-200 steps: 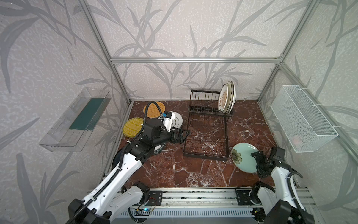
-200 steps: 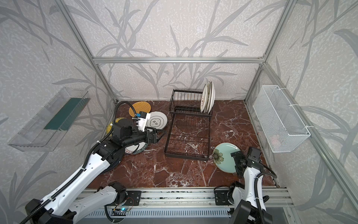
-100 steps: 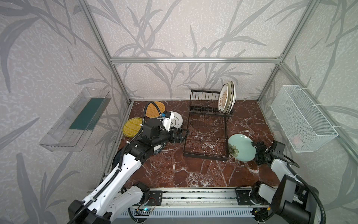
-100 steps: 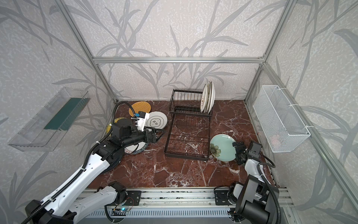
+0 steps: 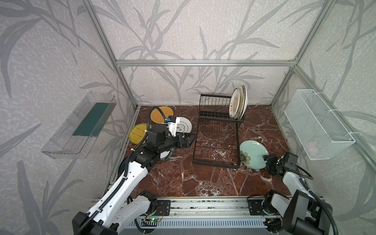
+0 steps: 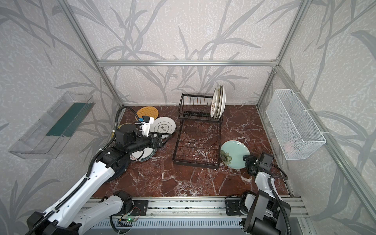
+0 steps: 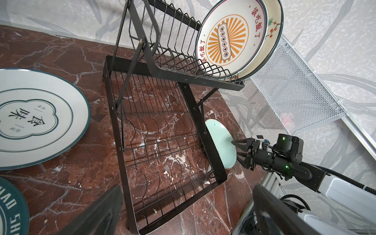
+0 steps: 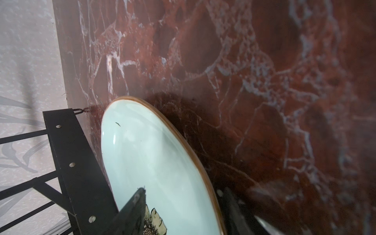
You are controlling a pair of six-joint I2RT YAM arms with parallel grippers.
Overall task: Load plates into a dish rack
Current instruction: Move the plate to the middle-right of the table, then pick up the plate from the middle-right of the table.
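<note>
The pale teal flower plate (image 5: 252, 150) (image 8: 152, 158) leans tilted against the front right corner of the black dish rack (image 5: 215, 163) (image 7: 211, 142). My right gripper (image 5: 267, 162) (image 8: 182, 191) straddles its near rim, one finger on the face, the other beyond the rim with a gap. Three plates (image 5: 238, 101) stand in the rack's right slots, the sunburst one (image 7: 230, 38) in front. My left gripper (image 5: 188, 141) (image 7: 184, 213) hangs open and empty by the rack's left side. Orange (image 5: 161, 115), yellow (image 5: 137, 133) and white emblem (image 5: 184, 127) plates lie at the left.
A teal-rimmed white plate (image 6: 142, 155) and a black plate (image 6: 120, 168) lie partly under my left arm. A white mesh basket (image 5: 317, 126) hangs on the right wall and a clear bin (image 5: 81, 126) on the left wall. The metal rail (image 5: 203, 205) borders the front.
My right gripper slid the teal plate left and back until it tipped up against the rack's corner, and its jaws narrowed around the rim. The left arm stayed put.
</note>
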